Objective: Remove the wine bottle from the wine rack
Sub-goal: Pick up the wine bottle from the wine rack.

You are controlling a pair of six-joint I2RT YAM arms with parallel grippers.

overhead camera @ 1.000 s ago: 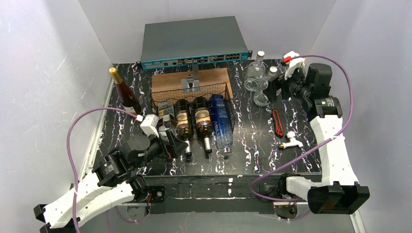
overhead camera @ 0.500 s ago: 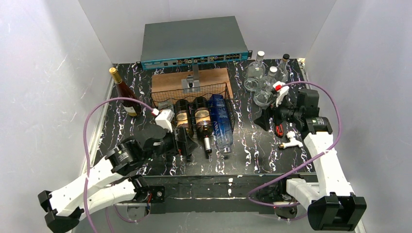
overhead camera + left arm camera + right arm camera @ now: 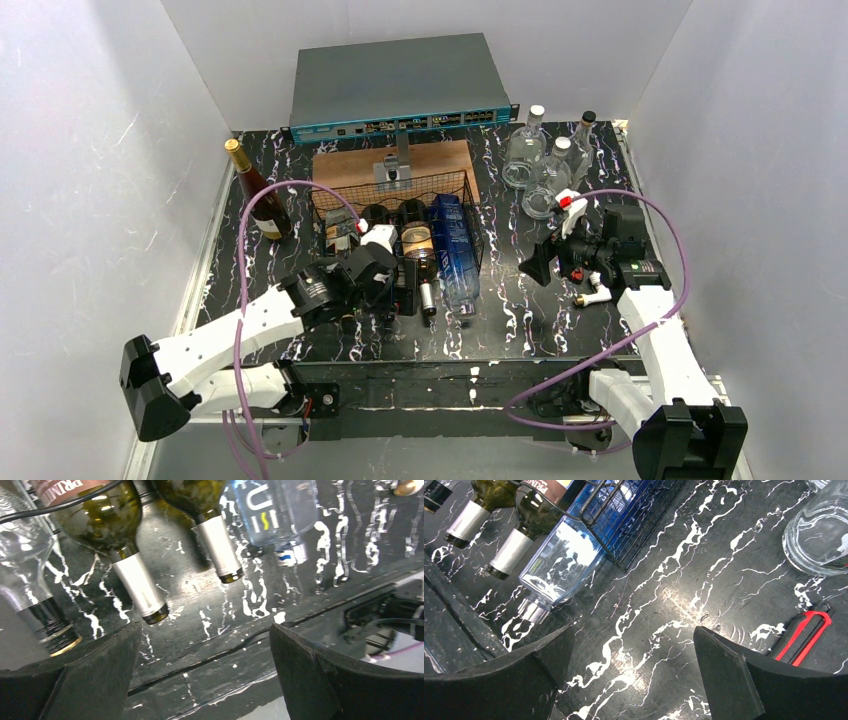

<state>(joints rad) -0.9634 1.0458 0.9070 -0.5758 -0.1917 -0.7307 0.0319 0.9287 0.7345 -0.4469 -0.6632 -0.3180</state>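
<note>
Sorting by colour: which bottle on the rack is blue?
The rightmost bottle, lying at the right end of the wine rack. It is see-through blue, while the green wine bottles beside it are dark with silver foil necks.

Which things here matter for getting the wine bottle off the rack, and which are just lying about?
For the job: wine rack, the two green wine bottles lying in it, open left gripper near their necks.
Lying about: network switch, wooden board, upright bottle, glass flasks, red-and-black tool.
</note>
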